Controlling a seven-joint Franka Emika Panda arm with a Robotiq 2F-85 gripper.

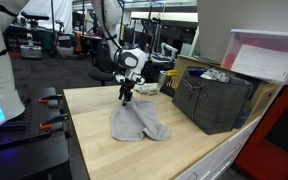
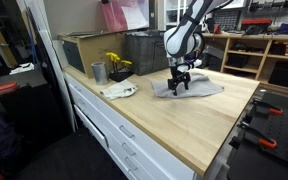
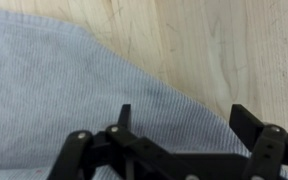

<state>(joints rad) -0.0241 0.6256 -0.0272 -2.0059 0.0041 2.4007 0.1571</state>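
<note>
- The tool [image 1: 125, 97] hangs over the counter [image 1: 89, 145] with its jaws spread wide and nothing between them; the fingers point straight down.
- Directly below it lies a grey-blue cloth [image 1: 139, 122], rumpled and flat on the wood. The tool stands over the cloth's far end, not its middle.
- In an exterior view the cloth [image 2: 199, 88] stretches away from the tool [image 2: 177, 88] along the counter [image 2: 184, 135] – so its long axis runs sideways from the fingers, with most of the fabric lying to one side of them.
- In the wrist view the cloth [image 3: 44, 90] fills the left and lower part, and its edge runs on a slant from upper left to lower right; bare wood shows beyond that edge at the upper right.
- The tool [image 3: 181, 115] straddles that slanted edge – one finger over fabric, the other close to the border. Whether the tips touch the cloth cannot be told.
- A dark crate [image 1: 214, 100] stands well apart from the cloth, and a metal cup [image 2: 98, 72] stands nearer the counter's other end.
</note>
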